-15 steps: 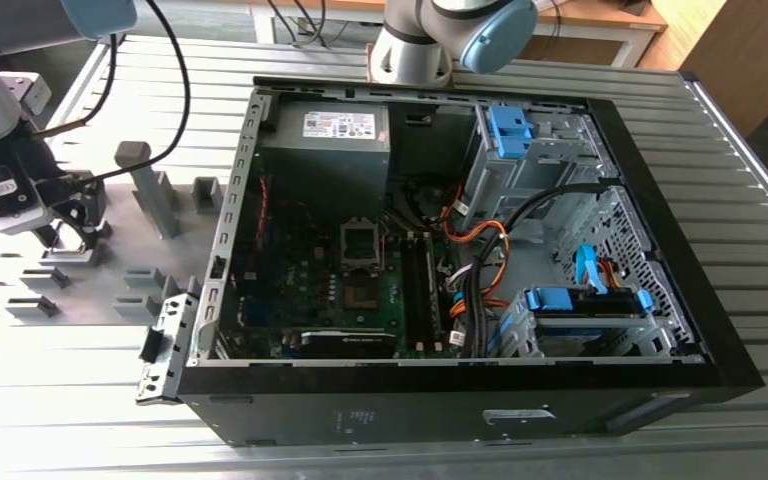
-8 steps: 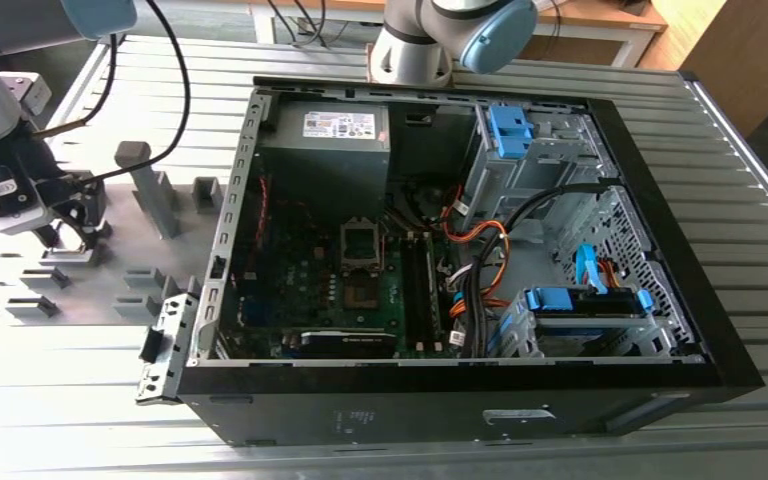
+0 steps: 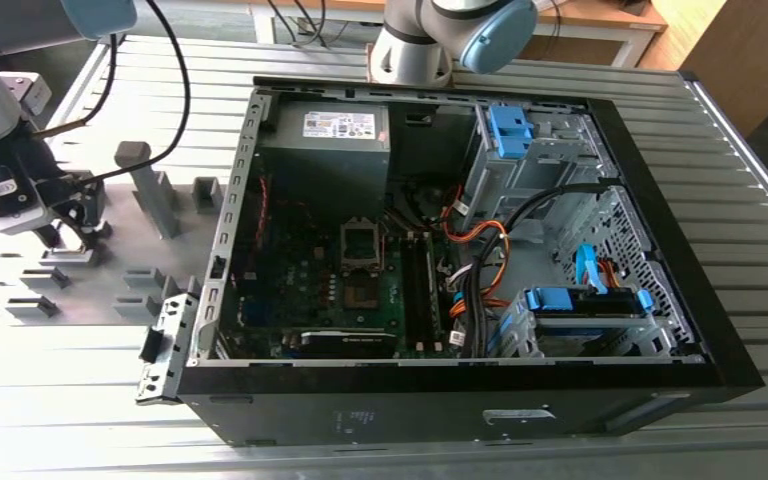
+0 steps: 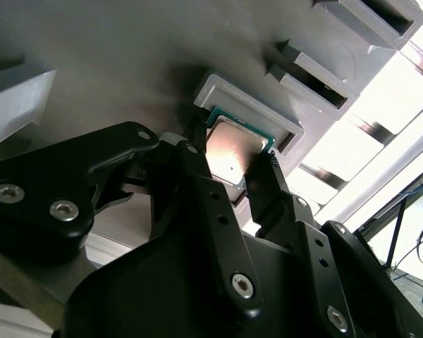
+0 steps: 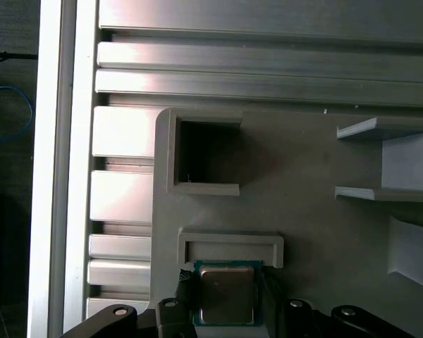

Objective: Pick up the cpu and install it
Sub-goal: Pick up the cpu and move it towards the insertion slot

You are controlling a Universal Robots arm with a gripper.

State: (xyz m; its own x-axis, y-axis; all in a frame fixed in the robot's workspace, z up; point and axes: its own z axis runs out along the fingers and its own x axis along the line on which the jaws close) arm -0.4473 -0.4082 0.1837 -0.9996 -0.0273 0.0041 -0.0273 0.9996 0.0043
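Observation:
The cpu (image 4: 234,144), a small flat square chip with a silvery top and green rim, lies at the mouth of a grey U-shaped holder block (image 4: 254,105) on the grey fixture plate. My gripper (image 4: 233,158) has one black finger against each side edge of the chip and is shut on it. In the first wrist view the cpu (image 5: 226,294) sits between the fingers of the gripper (image 5: 227,285), just below the holder block (image 5: 229,241). In the exterior view the gripper (image 3: 71,235) hangs over the fixture plate (image 3: 117,215) at that view's left, well apart from the motherboard socket (image 3: 361,243).
An open computer case (image 3: 704,330) lies on the slatted aluminium table, with a grey power-supply box (image 3: 337,128), cables and blue drive brackets inside. More grey holder blocks (image 3: 157,200) stand on the fixture plate. A second robot arm base (image 3: 418,45) stands behind the case.

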